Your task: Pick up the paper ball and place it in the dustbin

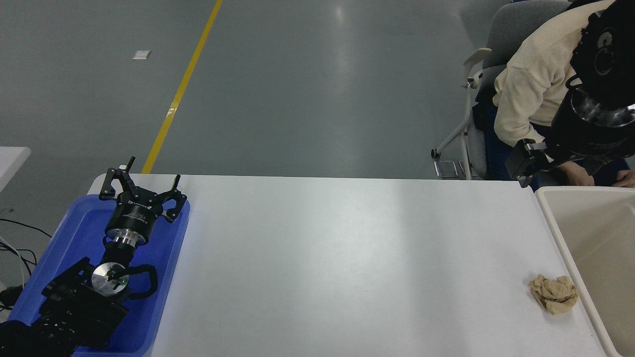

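Paper ball (554,294), tan and wrinkled, lies on the white surface (347,267) near its front right corner, just beside the outer wall of the dustbin (555,233) but apart from it as far as we can tell. We see the dustbin as a cream-white bin with a thick rounded rim, cut off by the picture's right edge; the part of its inside that shows holds nothing we can make out.

Our right arm hangs high at the upper right, well above and beyond the paper ball, over the far corner of the surface and the dustbin's far rim. We see its round black and silver wrist and a black block at its lower left, but the right end effector (527,162) is mostly hidden, and we cannot tell whether its fingers are spread or pressed together.

Our left arm is parked at the lower left, lying over a blue tray (74,233) that sits on the surface's left end. The left end effector (140,186) points away from the camera with its black fingers spread wide, holding nothing, its tips at the tray's far rim.

Behind the right arm, a person in a cream sleeve (526,89) sits on a grey chair (501,34) at the far side. A yellow line (183,84) runs across the grey floor.
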Motion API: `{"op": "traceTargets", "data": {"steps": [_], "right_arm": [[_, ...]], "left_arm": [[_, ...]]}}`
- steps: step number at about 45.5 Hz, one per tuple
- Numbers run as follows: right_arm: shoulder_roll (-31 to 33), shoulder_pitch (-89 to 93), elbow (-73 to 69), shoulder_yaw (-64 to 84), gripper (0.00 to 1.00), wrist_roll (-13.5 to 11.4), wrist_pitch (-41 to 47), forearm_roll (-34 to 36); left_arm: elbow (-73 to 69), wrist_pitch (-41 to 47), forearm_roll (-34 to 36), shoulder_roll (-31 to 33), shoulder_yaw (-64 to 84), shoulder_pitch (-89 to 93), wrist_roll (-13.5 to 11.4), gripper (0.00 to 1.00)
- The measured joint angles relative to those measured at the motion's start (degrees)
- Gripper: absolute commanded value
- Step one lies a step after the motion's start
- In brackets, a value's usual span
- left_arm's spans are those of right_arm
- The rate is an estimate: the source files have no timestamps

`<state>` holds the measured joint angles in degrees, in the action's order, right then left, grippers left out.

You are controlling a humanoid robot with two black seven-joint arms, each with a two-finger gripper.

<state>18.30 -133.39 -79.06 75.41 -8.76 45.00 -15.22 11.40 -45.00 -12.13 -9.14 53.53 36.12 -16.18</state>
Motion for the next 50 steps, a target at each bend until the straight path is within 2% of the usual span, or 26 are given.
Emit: {"op": "traceTargets", "data": {"steps": [28,36,46,50], "right_arm": [[7.0,1.3,0.2,-1.6,1.0,0.1,0.0,7.8],[8.5,4.6,0.4,-1.5,0.98,0.0,0.0,1.9],[13.4,11.3,2.0,-1.8,0.97,0.0,-1.6,-4.7],[15.4,14.5,2.8,-2.2,0.89,0.0,-3.4,-6.3]], "left_arm": [[0.0,0.0,0.0,0.0,0.0,0.0,-0.1,1.0],[0.0,0.0,0.0,0.0,0.0,0.0,-0.2,1.0],[0.0,0.0,0.0,0.0,0.0,0.0,-0.2,1.0],[0.0,0.0,0.0,0.0,0.0,0.0,-0.2,1.0]]}}
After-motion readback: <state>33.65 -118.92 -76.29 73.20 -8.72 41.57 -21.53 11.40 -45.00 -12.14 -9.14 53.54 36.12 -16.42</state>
